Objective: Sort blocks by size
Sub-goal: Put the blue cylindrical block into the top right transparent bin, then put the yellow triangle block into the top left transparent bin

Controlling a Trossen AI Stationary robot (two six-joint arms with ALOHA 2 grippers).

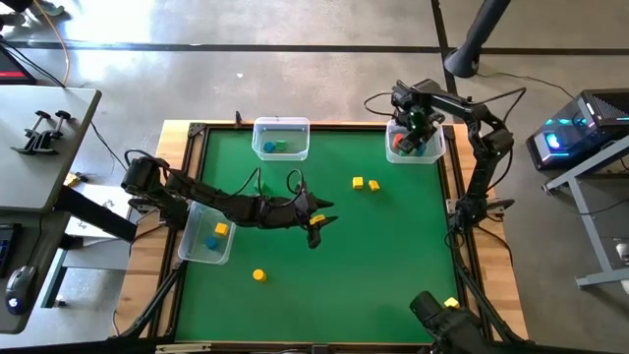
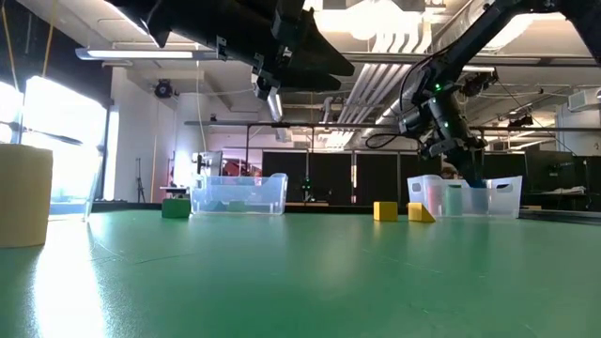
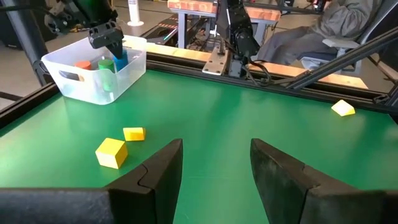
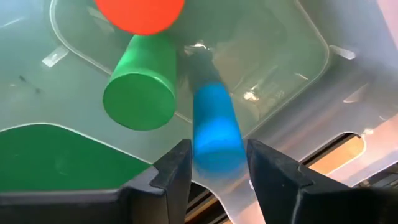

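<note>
I have the right gripper [image 4: 217,163] lowered into the clear bin [image 1: 432,152] at the far right corner of the table. Its jaws straddle a blue cylinder [image 4: 214,134]; I cannot tell whether they grip it or have let go.

Inside that bin, a green cylinder [image 4: 142,84] lies just beside the blue one, and an orange cylinder [image 4: 142,14] sits beyond the green.

Hazards, in my judgement:
- If the jaws part too little before lifting, the blue cylinder may be dragged back out.
- The fingers work close to the bin wall; a sideways exit could snag the rim and shift or tip the bin.
- The green cylinder could be knocked by a finger.

The left gripper [image 3: 216,163] hangs with jaws parted and empty, well away from the bin, toward table centre. Two yellow blocks [image 1: 366,183] lie on the mat between it and the bin, unsorted.
</note>
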